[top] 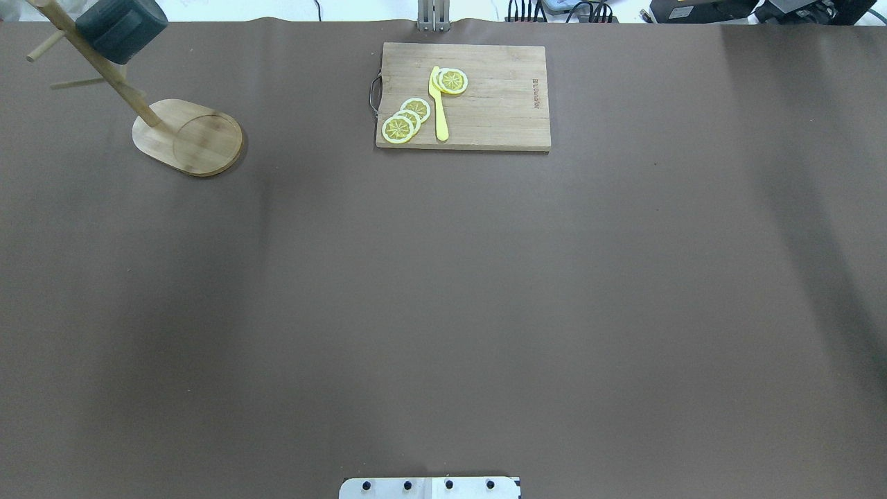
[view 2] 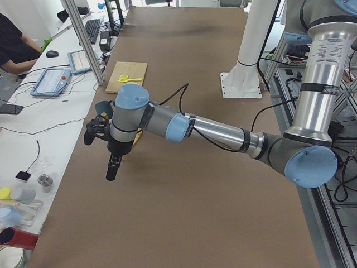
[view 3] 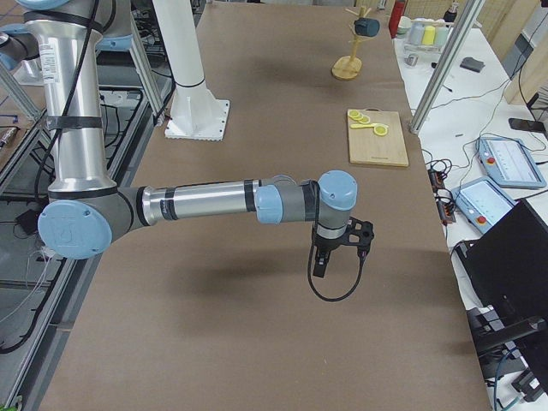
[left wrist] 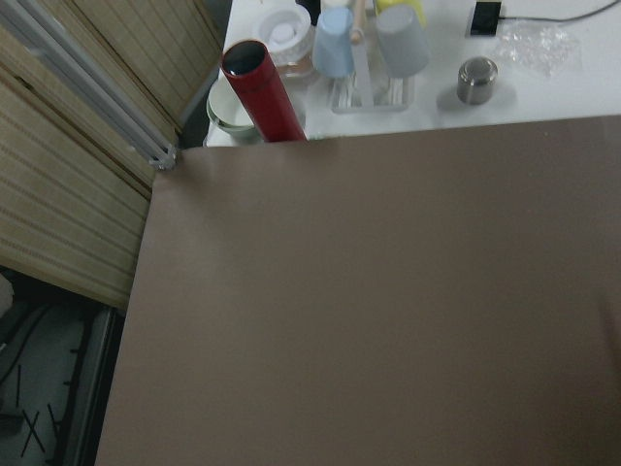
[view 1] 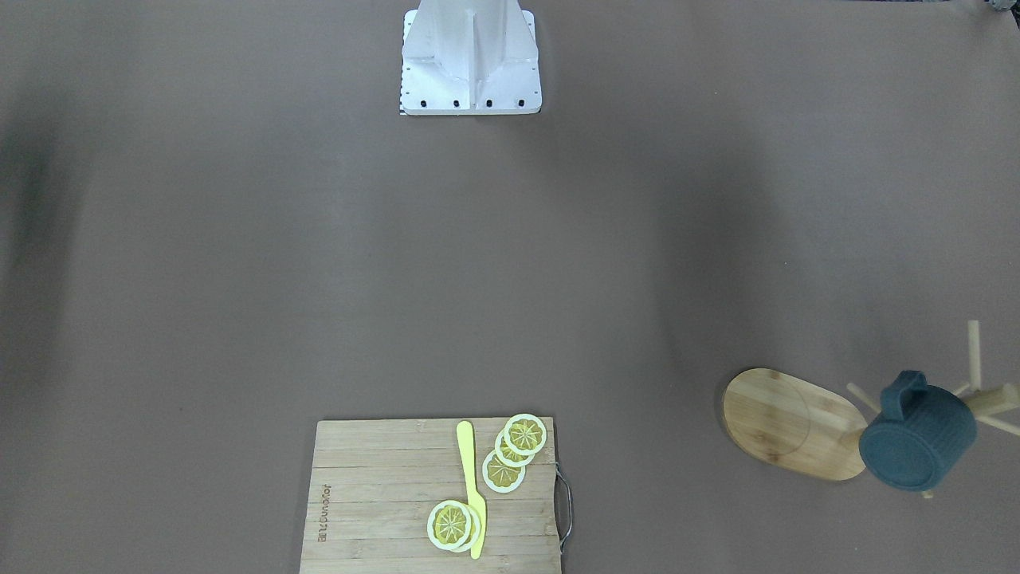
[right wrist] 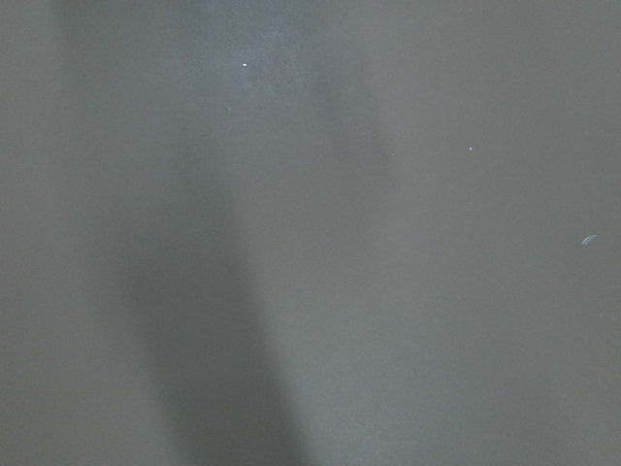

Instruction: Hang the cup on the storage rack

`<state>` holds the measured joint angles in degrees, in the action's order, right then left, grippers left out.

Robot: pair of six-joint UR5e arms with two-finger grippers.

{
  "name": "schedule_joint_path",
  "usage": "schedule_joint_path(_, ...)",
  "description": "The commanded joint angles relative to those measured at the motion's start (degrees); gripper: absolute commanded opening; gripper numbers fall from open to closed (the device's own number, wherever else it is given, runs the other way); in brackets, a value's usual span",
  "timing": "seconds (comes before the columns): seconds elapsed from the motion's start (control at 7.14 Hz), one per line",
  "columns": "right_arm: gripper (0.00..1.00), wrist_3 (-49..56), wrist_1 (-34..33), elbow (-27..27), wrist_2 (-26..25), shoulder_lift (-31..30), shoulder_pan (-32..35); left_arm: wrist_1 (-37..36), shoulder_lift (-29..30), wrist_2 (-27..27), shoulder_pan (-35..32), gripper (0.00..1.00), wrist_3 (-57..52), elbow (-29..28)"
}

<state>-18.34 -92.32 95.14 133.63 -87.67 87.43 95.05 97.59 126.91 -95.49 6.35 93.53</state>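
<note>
The dark slate-blue cup (view 1: 916, 442) sits mouth-first over a peg of the bamboo storage rack (view 1: 785, 422), at the table's far left corner from the robot. Cup (top: 121, 24) and rack (top: 194, 138) also show in the overhead view, and small in the exterior right view, cup (view 3: 366, 27) above rack (view 3: 347, 67). My left gripper (view 2: 111, 169) hangs above the table near the rack, apart from it. My right gripper (view 3: 318, 261) hangs over bare table, far from the rack. I cannot tell whether either is open or shut.
A wooden cutting board (top: 485, 104) with lemon slices (top: 405, 121) and a yellow knife (top: 438, 104) lies at the far middle edge. A red cylinder (left wrist: 262, 92) and cups stand on a side table beyond the far edge, near the left end. The robot's base (view 1: 470, 60) stands at the table's near edge.
</note>
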Motion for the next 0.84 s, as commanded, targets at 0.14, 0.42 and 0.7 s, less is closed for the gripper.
schedule_joint_path(0.14, 1.00, 1.6, -0.9, -0.2, 1.5, -1.9, 1.9, 0.1, -3.4, 4.7, 0.2, 0.98, -1.5, -2.6)
schedule_joint_path(0.42, 1.00, 1.6, -0.8, 0.0, 1.6, -3.1, 3.0, 0.7, -3.5, 4.7, 2.1, 0.98, -0.8, -2.6)
schedule_joint_path(0.7, 1.00, 1.6, -0.8, 0.4, 2.5, -3.9, 4.6, 0.7, -3.5, 4.7, 3.6, 0.98, -0.6, -2.7)
